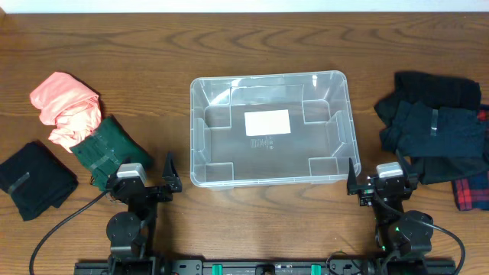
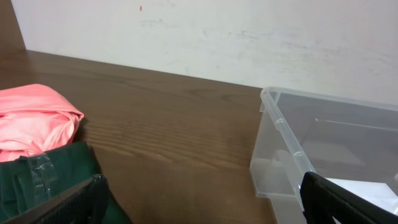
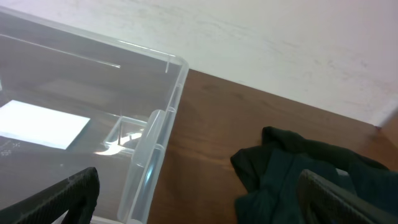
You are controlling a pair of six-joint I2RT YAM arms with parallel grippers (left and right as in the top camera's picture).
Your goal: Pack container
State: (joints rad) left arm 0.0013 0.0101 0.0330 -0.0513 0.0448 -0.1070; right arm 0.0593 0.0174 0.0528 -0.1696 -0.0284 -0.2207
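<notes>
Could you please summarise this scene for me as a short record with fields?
container: upright at the centre of the table, empty apart from the white label on its base
left of container: pink garment, green garment, black garment
right of container: pile of dark garments, plaid piece
left gripper: jaws open, holding nothing
right gripper: jaws open, holding nothing
packing: not yet started

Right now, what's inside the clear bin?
Nothing is packed in the container. Only the white label on its base and the moulded corner steps show. The walls are see-through, so nothing inside looks hidden. I cannot tell whether the label sits inside or underneath.
</notes>
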